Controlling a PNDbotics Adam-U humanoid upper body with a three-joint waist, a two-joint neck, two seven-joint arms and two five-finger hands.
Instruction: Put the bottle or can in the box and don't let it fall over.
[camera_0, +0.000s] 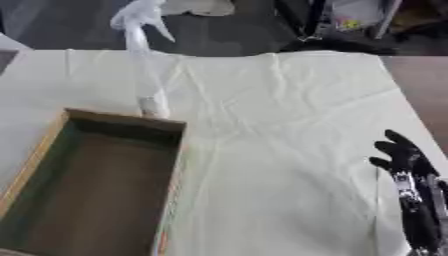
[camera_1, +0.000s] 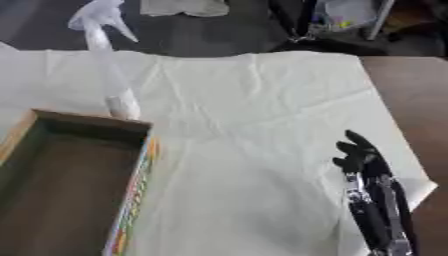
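Behind the far wall of the open box (camera_0: 105, 190), a tall clear spray bottle (camera_0: 144, 65) stands upright on the pale cloth (camera_0: 289, 130), almost touching the cardboard. At the near right, the right hand (camera_0: 402, 155) rests with fingers straight and relaxed, holding nothing; the left hand is out of view. Being tall and narrow, the bottle could topple if nudged high up or clipped against the box wall.

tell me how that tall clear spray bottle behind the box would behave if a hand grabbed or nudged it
The tall clear plastic spray bottle looks narrow and high with a trigger head on top, so it probably tips easily if nudged high up. Its see-through body suggests it is light, perhaps nearly empty. It stands just behind the open cardboard box, so a knock could topple it inside.
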